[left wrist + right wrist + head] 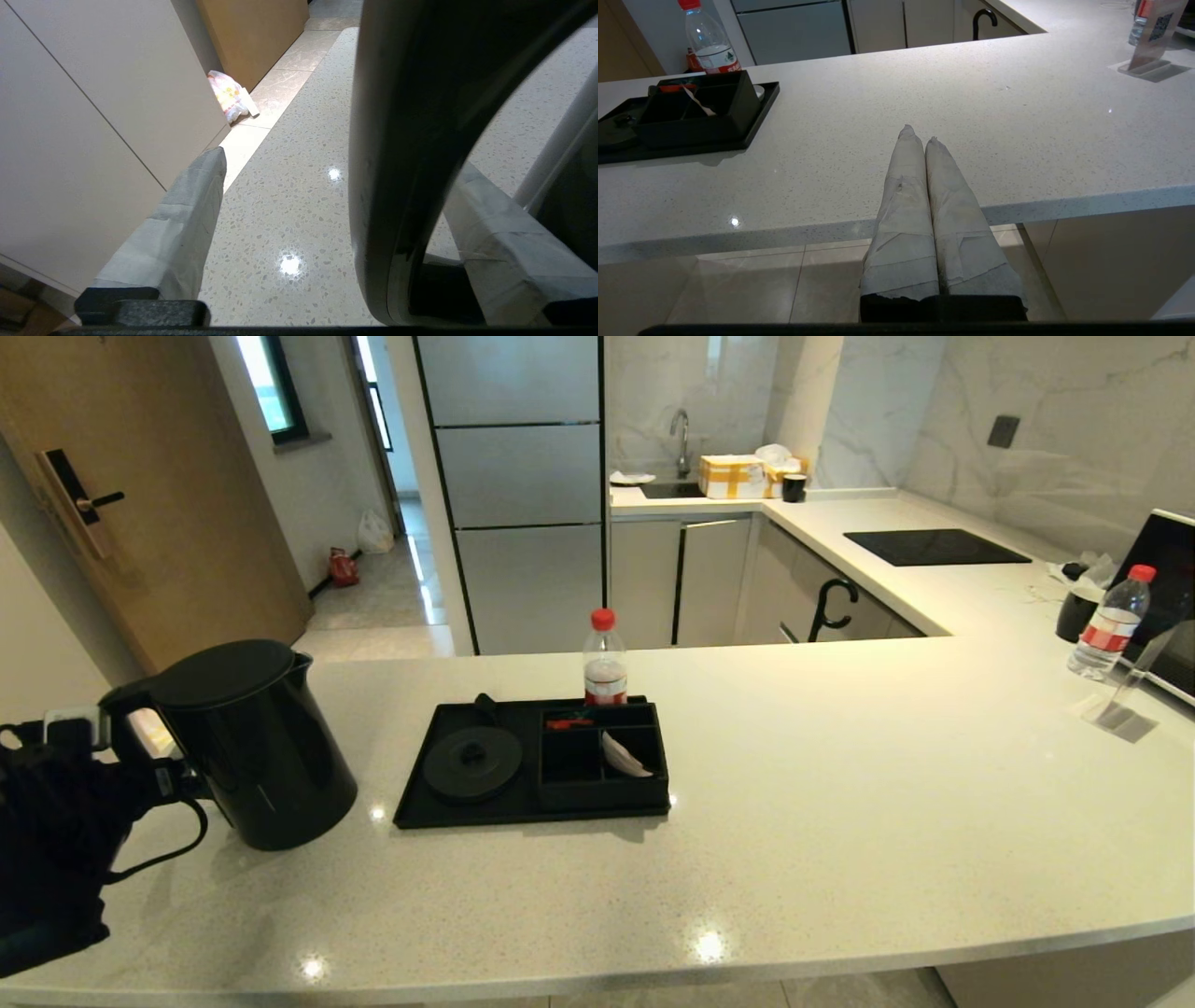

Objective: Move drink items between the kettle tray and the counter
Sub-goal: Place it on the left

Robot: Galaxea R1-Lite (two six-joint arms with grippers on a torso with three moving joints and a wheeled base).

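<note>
The black kettle (252, 747) stands upright on the counter (794, 821), to the left of the kettle tray (420, 807). My left gripper (140, 747) is at its loop handle (397, 186). The taped fingers (187, 224) stand wide apart on either side of the handle, with a clear gap on one side, so the gripper is open. The tray's round base disc (471, 763) is bare. A whitish sachet (624, 758) leans in a tray compartment and also shows in the right wrist view as a pale sachet (703, 107). My right gripper (920, 135) is shut on nothing, hanging at the counter's near edge.
A red-capped bottle (605, 658) stands just behind the tray, and a small red item (569, 721) lies in a back compartment. Another bottle (1111, 621) and a clear stand (1116, 709) are at the far right. The black hob (934, 546) lies farther back.
</note>
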